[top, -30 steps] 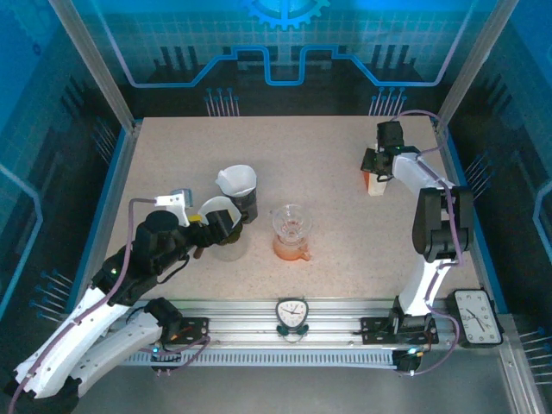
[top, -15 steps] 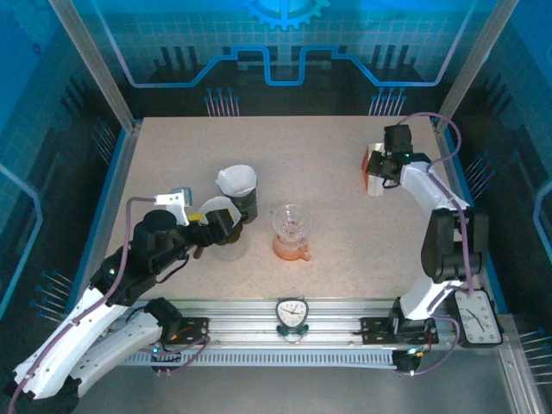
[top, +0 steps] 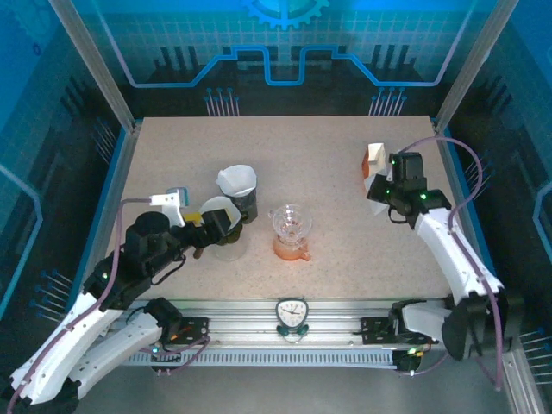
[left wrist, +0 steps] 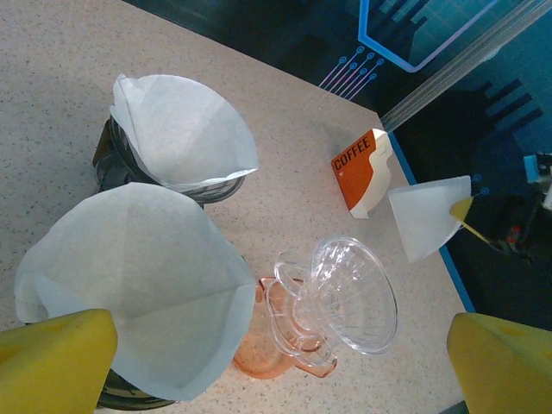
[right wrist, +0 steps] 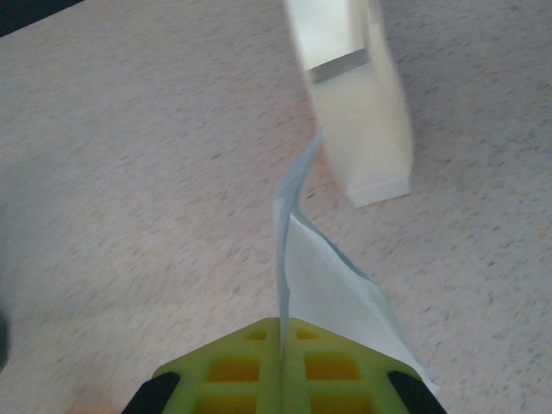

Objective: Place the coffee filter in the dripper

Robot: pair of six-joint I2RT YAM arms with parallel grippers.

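You had the right gripper (right wrist: pixel 280 349) clenched on a folded coffee filter (right wrist: pixel 321 280), raised off the bench (top: pixel 328 147) well to the right of the dripper (top: pixel 291 224) and near the orange coffee box (top: pixel 374 159). Your left gripper (left wrist: pixel 280 360) stood released, jaws wide, just left of the dripper, above a paper-lined cup (left wrist: pixel 129 285). A second lined cup (left wrist: pixel 177 134) stood behind.
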